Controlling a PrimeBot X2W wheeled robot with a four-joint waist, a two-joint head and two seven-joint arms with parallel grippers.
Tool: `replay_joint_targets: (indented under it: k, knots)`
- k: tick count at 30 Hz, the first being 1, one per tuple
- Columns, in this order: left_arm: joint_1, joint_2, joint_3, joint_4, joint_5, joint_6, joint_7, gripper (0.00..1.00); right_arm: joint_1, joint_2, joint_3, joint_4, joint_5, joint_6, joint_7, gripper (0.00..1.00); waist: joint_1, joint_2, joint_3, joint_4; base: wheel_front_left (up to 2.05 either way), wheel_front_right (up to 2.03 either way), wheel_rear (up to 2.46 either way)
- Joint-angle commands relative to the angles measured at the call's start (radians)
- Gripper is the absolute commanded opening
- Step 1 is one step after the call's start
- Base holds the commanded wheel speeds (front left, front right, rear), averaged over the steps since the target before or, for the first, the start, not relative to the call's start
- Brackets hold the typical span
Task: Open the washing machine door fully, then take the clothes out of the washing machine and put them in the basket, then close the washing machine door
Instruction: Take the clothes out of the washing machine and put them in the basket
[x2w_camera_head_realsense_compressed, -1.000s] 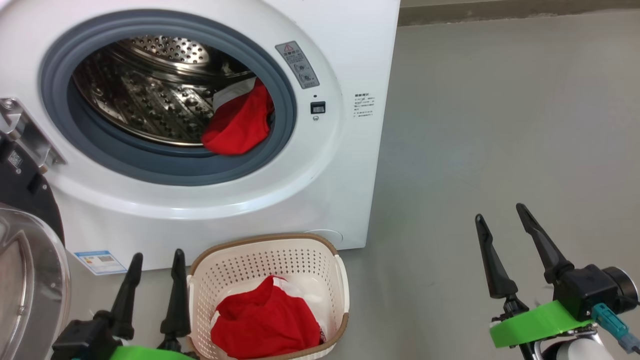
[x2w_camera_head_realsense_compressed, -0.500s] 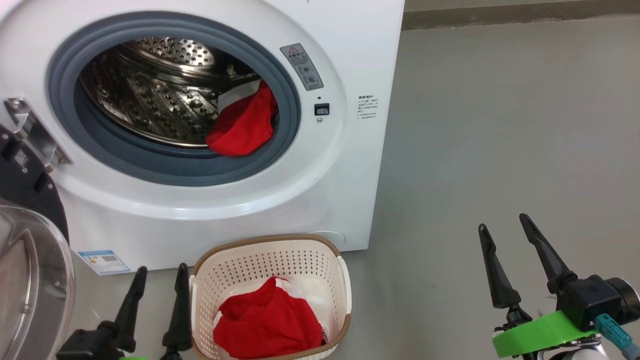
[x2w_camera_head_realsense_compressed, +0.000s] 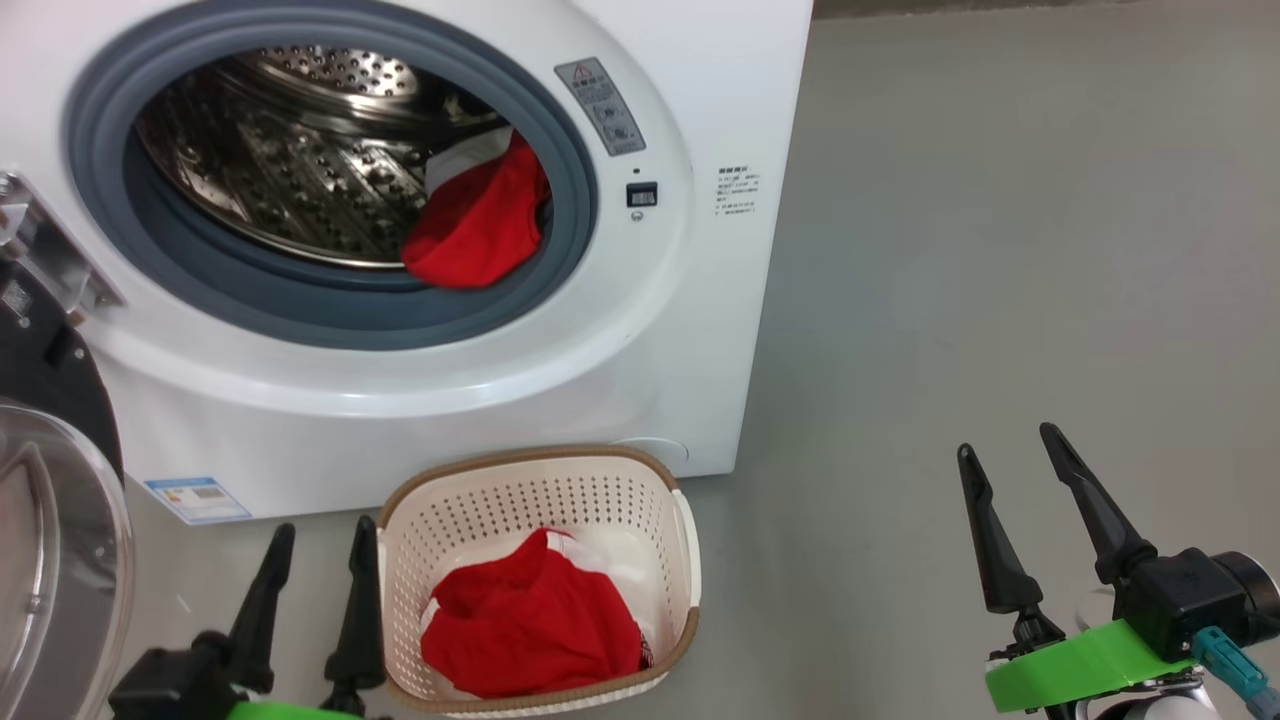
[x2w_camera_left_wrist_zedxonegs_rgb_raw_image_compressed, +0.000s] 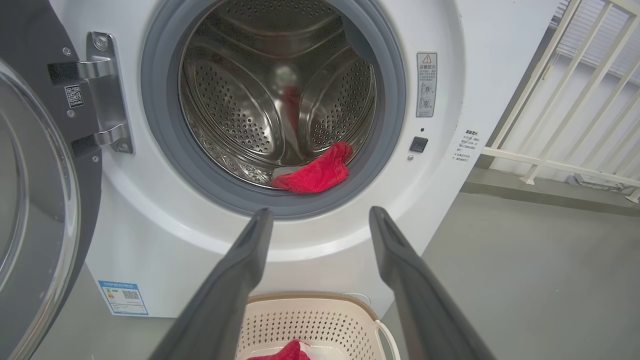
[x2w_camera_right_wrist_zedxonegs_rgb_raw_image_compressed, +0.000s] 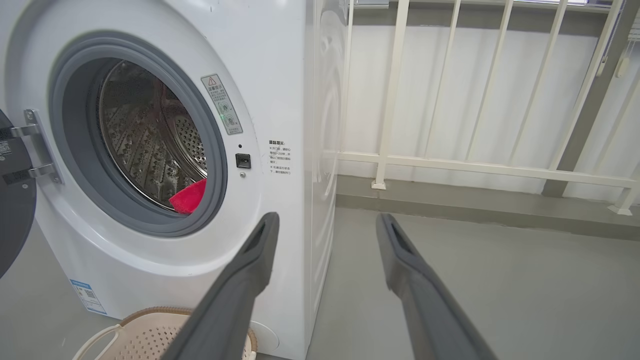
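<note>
Clothes (x2w_camera_head_realsense_compressed: 475, 235), bright red white-trimmed jersey: one piece at 4 o'clock in the grey-sealed steel drum (x2w_camera_head_realsense_compressed: 280, 190), another in the cream perforated basket (x2w_camera_head_realsense_compressed: 520, 500). Light, limp, I judge; I'd pinch a raised fold. Left gripper (x2w_camera_head_realsense_compressed: 323, 527), right gripper (x2w_camera_head_realsense_compressed: 1005, 440): wide apart, empty.

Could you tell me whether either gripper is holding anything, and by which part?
Nothing is held: the left gripper and the right gripper both stand open and empty.

Red clothes (x2w_camera_head_realsense_compressed: 475, 225) lie partly inside the washing machine (x2w_camera_head_realsense_compressed: 450, 400), partly in the basket (x2w_camera_head_realsense_compressed: 520, 500) standing just before it.
</note>
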Motion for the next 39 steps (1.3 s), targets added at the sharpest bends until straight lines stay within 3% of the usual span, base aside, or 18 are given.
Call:
replay_joint_targets:
  k: [1, 13, 25, 39]
  knots:
    - [-0.057, 0.012, 0.029, -0.016, -0.007, 0.006, -0.006, 1.0, -0.03, -0.007, 0.021, -0.032, 0.0, 0.005, -0.006, 1.0, 0.0, 0.0, 0.019, 0.0, 0.0, 0.0, 0.0]
    - [-0.213, 0.002, 0.007, 0.055, -0.03, -0.005, -0.019, 1.0, -0.078, -0.007, 0.026, -0.047, -0.023, 0.005, -0.006, 1.0, 0.0, 0.0, 0.133, 0.004, 0.0, 0.0, 0.0]
    - [-0.422, 0.026, 0.014, 0.127, -0.049, -0.033, -0.028, 1.0, -0.137, -0.007, 0.039, -0.062, -0.03, 0.005, -0.006, 1.0, 0.0, 0.0, 0.282, 0.008, 0.0, 0.0, 0.0]
    - [-0.764, 0.049, 0.024, 0.358, -0.108, -0.087, -0.037, 1.0, -0.202, -0.007, 0.067, -0.066, -0.03, 0.005, -0.006, 1.0, 0.0, 0.0, 0.423, 0.016, 0.0, 0.0, 0.0]
